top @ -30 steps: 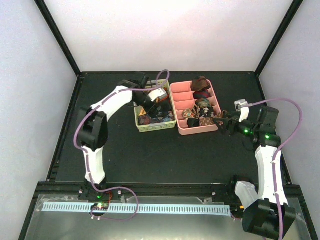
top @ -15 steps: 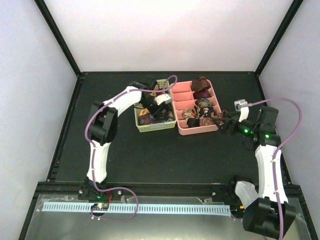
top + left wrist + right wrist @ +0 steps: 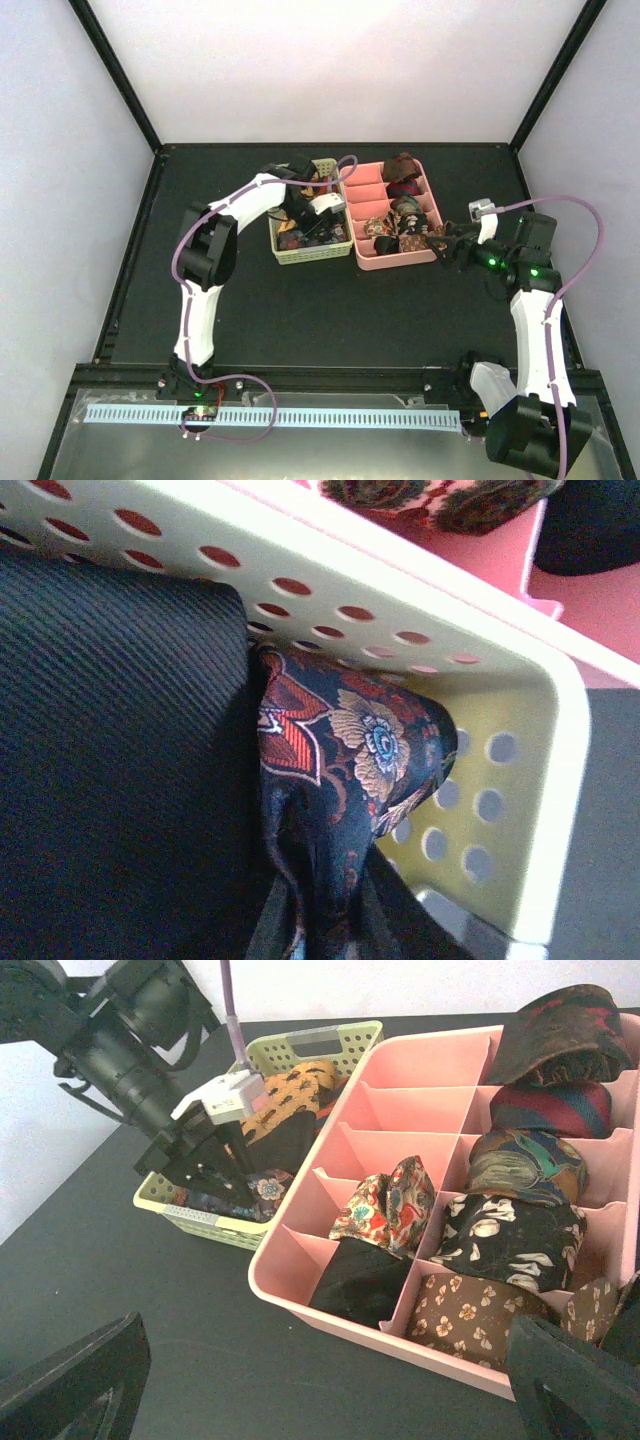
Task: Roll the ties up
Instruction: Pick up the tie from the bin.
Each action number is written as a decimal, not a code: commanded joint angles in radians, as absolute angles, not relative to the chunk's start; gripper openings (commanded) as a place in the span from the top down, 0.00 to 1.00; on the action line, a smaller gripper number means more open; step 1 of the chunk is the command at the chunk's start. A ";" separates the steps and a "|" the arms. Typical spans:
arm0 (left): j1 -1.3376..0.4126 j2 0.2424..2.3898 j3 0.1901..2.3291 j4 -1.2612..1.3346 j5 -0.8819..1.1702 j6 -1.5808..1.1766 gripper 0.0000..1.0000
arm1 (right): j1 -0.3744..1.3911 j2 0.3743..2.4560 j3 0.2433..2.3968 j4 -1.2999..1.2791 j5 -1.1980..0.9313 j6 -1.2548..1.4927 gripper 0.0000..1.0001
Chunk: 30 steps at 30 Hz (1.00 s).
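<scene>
Left gripper reaches down into the pale green perforated plastic basket, its jaws drawn narrow on the dark navy floral fabric tie. In the left wrist view that tie is bunched into a peak against the basket's corner wall, its fabric running down between the fingers at 6 o'clock. Touching it at 9 o'clock lies a black ribbed fabric tie, loose in the same basket, and the right wrist view shows an orange lattice-patterned tie heaped toward the basket's far end. The pink divided plastic tray stands just beside the basket at its 3 o'clock on the black table. Its compartments hold small rolled ties, among them a cream and red floral coil, a plain black coil, a brown flower-print coil and a black coil with pale shapes. Three compartments at the tray's far left show only pink floor. The right gripper hangs at 3 o'clock of the tray's near right corner, apart from it, with its jaws spread wide and nothing between them.
</scene>
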State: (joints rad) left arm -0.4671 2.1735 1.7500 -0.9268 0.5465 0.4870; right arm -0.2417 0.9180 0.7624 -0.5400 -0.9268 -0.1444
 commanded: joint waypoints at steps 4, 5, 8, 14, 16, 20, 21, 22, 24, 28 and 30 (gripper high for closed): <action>-0.455 2.003 1.782 -0.992 0.566 0.511 0.97 | -0.239 0.907 0.765 -0.539 -0.944 -0.154 0.00; -0.447 1.986 1.784 -0.990 0.562 0.506 0.98 | -0.239 0.906 0.765 -0.540 -0.945 -0.154 0.00; -0.428 1.943 1.807 -0.992 0.555 0.490 0.98 | -0.239 0.906 0.765 -0.539 -0.945 -0.152 0.00; -0.410 1.905 1.864 -1.019 0.553 0.506 0.98 | -0.239 0.907 0.766 -0.539 -0.948 -0.153 0.00; -0.409 1.909 1.880 -1.039 0.545 0.504 0.98 | -0.239 0.905 0.766 -0.541 -0.947 -0.153 0.00; -0.407 1.866 1.901 -1.035 0.527 0.496 0.98 | -0.239 0.901 0.765 -0.541 -0.945 -0.153 0.00; -0.407 1.849 1.912 -1.036 0.526 0.496 0.98 | -0.239 0.900 0.764 -0.541 -0.943 -0.154 0.00; -0.407 1.833 1.934 -1.042 0.531 0.501 0.98 | -0.239 0.899 0.764 -0.541 -0.944 -0.154 0.00; -0.407 1.801 1.995 -1.067 0.537 0.502 0.98 | -0.239 0.899 0.765 -0.540 -0.947 -0.154 0.00; -0.408 1.718 2.102 -1.077 0.551 0.487 0.98 | -0.239 0.891 0.762 -0.539 -0.953 -0.154 0.00; -0.408 1.666 2.132 -1.061 0.555 0.476 0.98 | -0.239 0.888 0.762 -0.539 -0.955 -0.154 0.00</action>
State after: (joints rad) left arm -0.4099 1.8172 2.0239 -1.0592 0.5354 0.4946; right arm -0.2417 0.9112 0.7624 -0.5407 -0.9272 -0.1444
